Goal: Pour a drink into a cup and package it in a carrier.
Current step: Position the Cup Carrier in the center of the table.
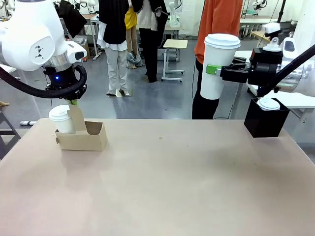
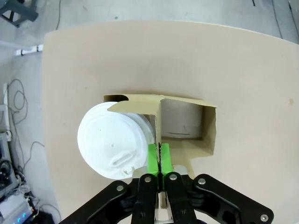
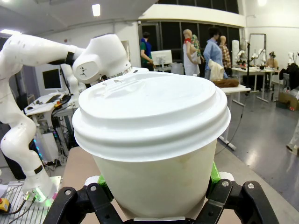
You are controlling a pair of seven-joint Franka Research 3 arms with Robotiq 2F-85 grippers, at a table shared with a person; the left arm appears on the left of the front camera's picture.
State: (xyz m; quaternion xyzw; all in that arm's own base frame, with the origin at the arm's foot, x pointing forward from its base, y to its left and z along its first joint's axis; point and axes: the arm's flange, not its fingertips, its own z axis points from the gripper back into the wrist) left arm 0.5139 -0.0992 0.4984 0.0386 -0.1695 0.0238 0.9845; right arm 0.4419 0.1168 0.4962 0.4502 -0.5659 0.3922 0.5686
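The brown cardboard carrier point(image 1: 93, 137) stands at the table's far left with one lidded white cup point(image 1: 60, 117) in its left slot. My left gripper point(image 1: 74, 104) comes down from above and is shut on the carrier's flat central handle point(image 2: 159, 126). In the left wrist view the green pads point(image 2: 153, 157) pinch that handle, beside the seated cup's lid point(image 2: 112, 144) and an empty slot point(image 2: 184, 122). At the right, my right gripper point(image 1: 216, 70) holds a second tall lidded white cup point(image 1: 215, 87) upright, high above the table. Its domed lid point(image 3: 149, 107) looms over my fingers point(image 3: 100, 193). The press pot and drink are out of view.
A black box-shaped holder point(image 1: 266, 124) with a white lid point(image 1: 268, 103) on top sits at the table's far right edge. A person in an orange top point(image 1: 216, 19) stands behind the far edge. Bare tabletop point(image 1: 162, 177) stretches between the carrier and the black holder.
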